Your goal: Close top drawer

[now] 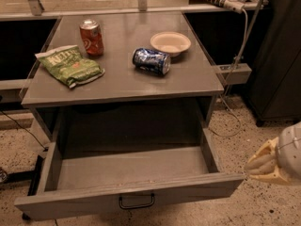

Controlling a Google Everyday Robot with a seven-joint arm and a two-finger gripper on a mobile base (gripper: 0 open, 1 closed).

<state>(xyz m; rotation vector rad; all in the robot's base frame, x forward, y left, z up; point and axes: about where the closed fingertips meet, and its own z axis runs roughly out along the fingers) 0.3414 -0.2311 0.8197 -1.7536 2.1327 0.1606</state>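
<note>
We start with the grey table (122,81), under whose top the top drawer (131,169) stands pulled far out toward the camera, so the task has yet to begin in earnest: by our reading this is the approach step, with no contact made. The drawer is wide and shallow, plain grey and bare inside, with low side walls and a long flat front panel (80,202) running along the bottom of the view. The gripper (254,166) hangs low at the right edge, just beside the drawer's right front corner but apart from it; it has hold of nothing, and it is shut. We judge the next move calls for bringing it round in front of the panel and pushing straight back, near the middle so the drawer does not skew. There sits the small black wire handle (136,201). On top lie a green chip bag (70,66), a bowl (170,42), a blue can (151,61) on its side and an upright red can (91,37).
</note>
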